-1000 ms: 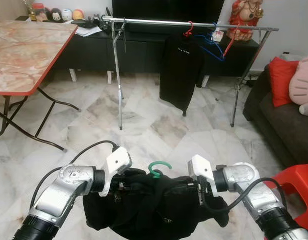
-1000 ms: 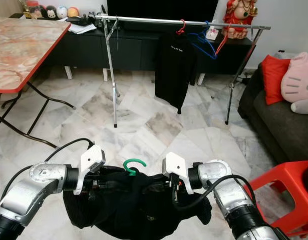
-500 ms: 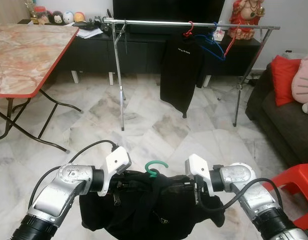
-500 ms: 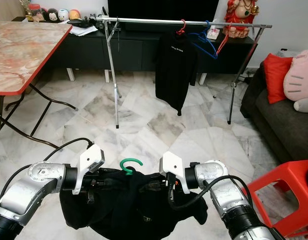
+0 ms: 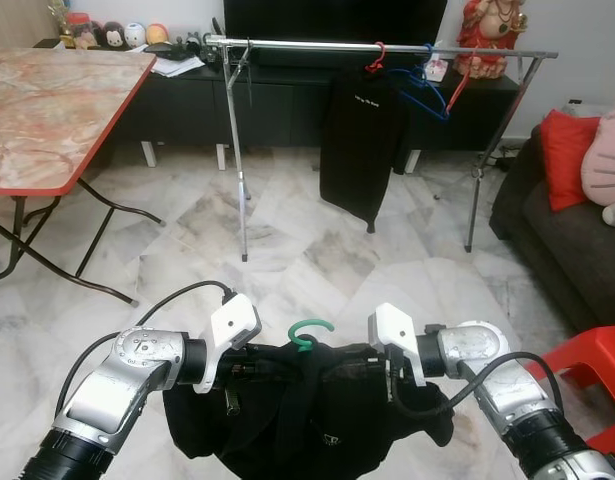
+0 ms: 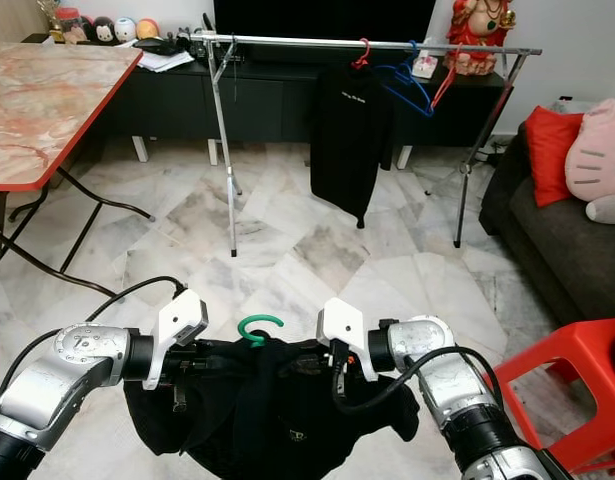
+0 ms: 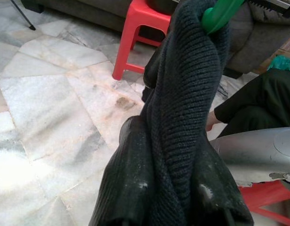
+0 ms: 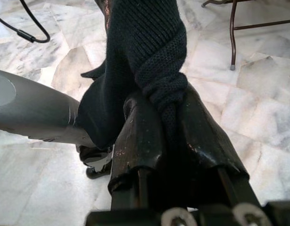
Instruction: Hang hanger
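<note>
A green hanger hook (image 5: 312,333) sticks up from a black knit garment (image 5: 307,420) held low in front of me. My left gripper (image 5: 249,367) is shut on the garment's left shoulder and my right gripper (image 5: 375,368) on its right shoulder. In the left wrist view the knit cloth (image 7: 182,117) runs up to the green hanger (image 7: 220,14). The right wrist view has both fingers (image 8: 140,136) clamped on the twisted cloth (image 8: 149,52). The silver clothes rail (image 5: 307,44) stands across the room, carrying a black shirt (image 5: 362,140) on a red hanger and an empty blue hanger (image 5: 424,95).
A marble-topped folding table (image 5: 47,100) stands at the left. A red stool (image 5: 597,370) is close on my right, with a dark sofa (image 5: 567,250) and red cushion (image 5: 565,160) beyond. A black TV cabinet (image 5: 187,100) lies behind the rail. A person's trouser leg is near the stool.
The view has shifted slightly. Both grippers keep their hold on the garment, and the hanger hook stays between them at about the same height.
</note>
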Tool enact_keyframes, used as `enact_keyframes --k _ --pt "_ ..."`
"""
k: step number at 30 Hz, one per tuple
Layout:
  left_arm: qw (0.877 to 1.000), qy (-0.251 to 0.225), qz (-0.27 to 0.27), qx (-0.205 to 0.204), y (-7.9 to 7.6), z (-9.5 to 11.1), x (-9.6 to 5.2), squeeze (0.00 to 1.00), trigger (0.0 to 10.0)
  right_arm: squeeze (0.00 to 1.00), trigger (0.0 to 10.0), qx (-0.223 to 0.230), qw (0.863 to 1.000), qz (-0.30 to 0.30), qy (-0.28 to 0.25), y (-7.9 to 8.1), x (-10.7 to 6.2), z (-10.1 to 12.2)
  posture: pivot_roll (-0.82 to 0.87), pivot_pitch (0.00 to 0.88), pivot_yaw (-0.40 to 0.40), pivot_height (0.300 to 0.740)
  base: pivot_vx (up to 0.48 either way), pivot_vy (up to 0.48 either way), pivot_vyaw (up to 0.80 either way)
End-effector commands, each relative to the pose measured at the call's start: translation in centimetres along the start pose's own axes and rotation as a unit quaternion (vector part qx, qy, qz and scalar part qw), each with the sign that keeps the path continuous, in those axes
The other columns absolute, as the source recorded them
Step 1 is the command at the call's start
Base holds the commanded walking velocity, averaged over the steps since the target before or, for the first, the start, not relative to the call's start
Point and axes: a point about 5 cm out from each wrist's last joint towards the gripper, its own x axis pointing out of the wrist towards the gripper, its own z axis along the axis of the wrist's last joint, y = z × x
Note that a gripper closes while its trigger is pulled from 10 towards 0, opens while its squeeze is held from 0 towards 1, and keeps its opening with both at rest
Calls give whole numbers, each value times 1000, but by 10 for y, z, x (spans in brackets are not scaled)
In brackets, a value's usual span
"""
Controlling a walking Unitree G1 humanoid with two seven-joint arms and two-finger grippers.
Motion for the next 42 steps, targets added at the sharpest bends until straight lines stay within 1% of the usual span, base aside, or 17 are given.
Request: enact_keyframes --k 1,7,8,9,10,11,12,18,21,25,29,33,35,37,38,42 --pt "1000 0 -17 -4 -6 0 6 0 0 0 10000 -27 998 -31 -40 -10 -3 18 -7 12 -72 740 0 0 0" --pt "1000 0 -16 -4 -6 0 7 0 0 0 10000 -27 998 -29 -43 -10 -2 18 -6 12 -76 740 0 0 0" --pt "1000 0 -13 -2 -5 0 7 0 0 31 10000 -23 998 -25 -44 -10 -1 18 -5 12 -77 740 0 0 0" --pt "1000 0 -13 -2 -5 0 7 0 0 31 10000 -23 998 -25 -44 -10 -1 18 -5 12 -77 740 0 0 0" --pt "1000 0 -12 -2 -5 0 7 0 0 553 10000 -24 998 -24 -45 -10 0 18 -5 12 -77 740 0 0 0" --pt "1000 0 -12 -2 -5 0 7 0 0 553 10000 -24 998 -24 -45 -10 0 18 -5 12 -77 740 0 0 0" --pt "1000 0 -13 -2 -5 0 7 0 0 1000 10000 -24 998 -24 -45 -10 0 18 -4 13 -78 740 0 0 0" --pt "1000 -2 -12 -5 -6 -1 8 0 0 1000 10000 -23 999 -10 -47 -6 4 18 -4 9 -76 740 0 0 0" --pt "1000 -2 -5 -5 -3 -1 7 0 0 1000 10000 -27 999 -8 -32 -5 5 14 -6 6 -76 740 0 0 0" --pt "1000 -5 6 -2 1 0 7 0 0 1000 10000 -23 999 4 -31 -3 4 14 -5 0 -75 740 0 0 0" --pt "1000 -9 26 -1 6 1 7 0 0 1000 10000 -25 1000 13 -13 -1 3 9 -6 0 -74 740 0 0 0" --pt "999 -11 43 -2 9 0 5 0 0 1000 10000 -28 1000 10 10 1 0 1 -6 0 -74 740 0 0 0" --pt "999 -11 45 -2 10 0 5 0 0 1000 10000 -27 1000 6 14 0 -1 -1 -6 0 -74 740 0 0 0" --pt "999 -10 52 -3 11 -3 5 0 0 1000 10000 -36 998 -18 42 -4 -1 -7 -6 0 -72 740 0 0 0" --pt "999 -10 53 -2 11 -3 5 0 0 1000 10000 -38 998 -21 44 -4 -1 -7 -6 0 -72 740 0 0 0" --pt "998 -4 67 -1 14 -7 7 0 0 1000 10000 -40 996 -67 41 -13 -3 -6 -8 0 -69 740 0 0 0"
